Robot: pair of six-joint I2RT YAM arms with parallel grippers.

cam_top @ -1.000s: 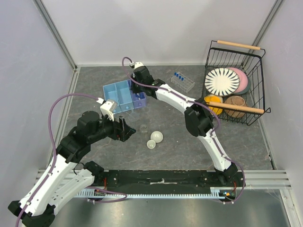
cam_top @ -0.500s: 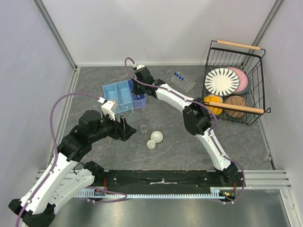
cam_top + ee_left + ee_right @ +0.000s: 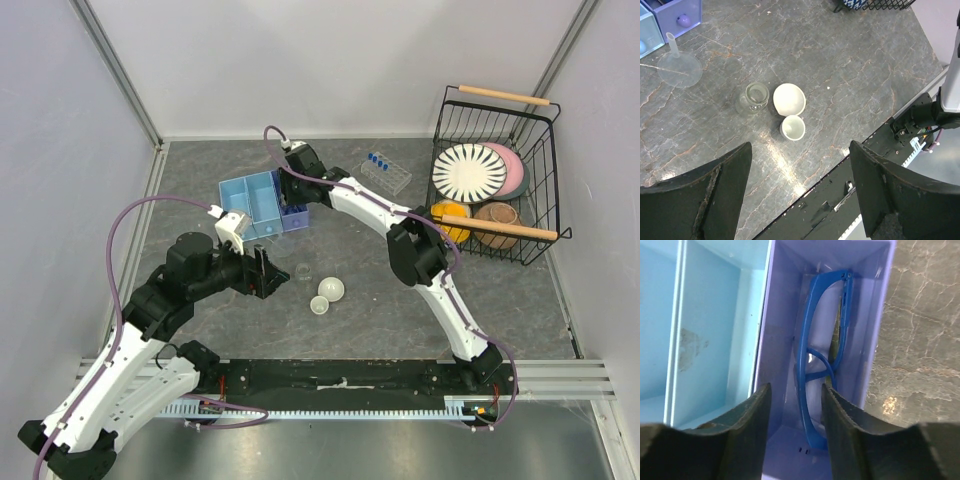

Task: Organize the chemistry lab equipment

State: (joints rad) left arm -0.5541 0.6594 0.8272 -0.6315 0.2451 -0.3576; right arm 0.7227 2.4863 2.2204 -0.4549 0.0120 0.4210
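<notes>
Toward the tabletop's far edge, the right gripper [image 3: 795, 390] hangs over the purple bin [image 3: 782, 315] with its jaws apart, so the blue glasses [image 3: 805, 340] lie loose inside it, apparently stowed. Nearer the front edge, the left gripper [image 3: 800, 145], spread wide, hovers to the left of two white dishes [image 3: 789, 98], probably the next things to collect.

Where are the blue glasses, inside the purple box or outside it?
Inside. The blue-framed safety glasses lie between the walls of the purple bin, under the open right claw.
</notes>
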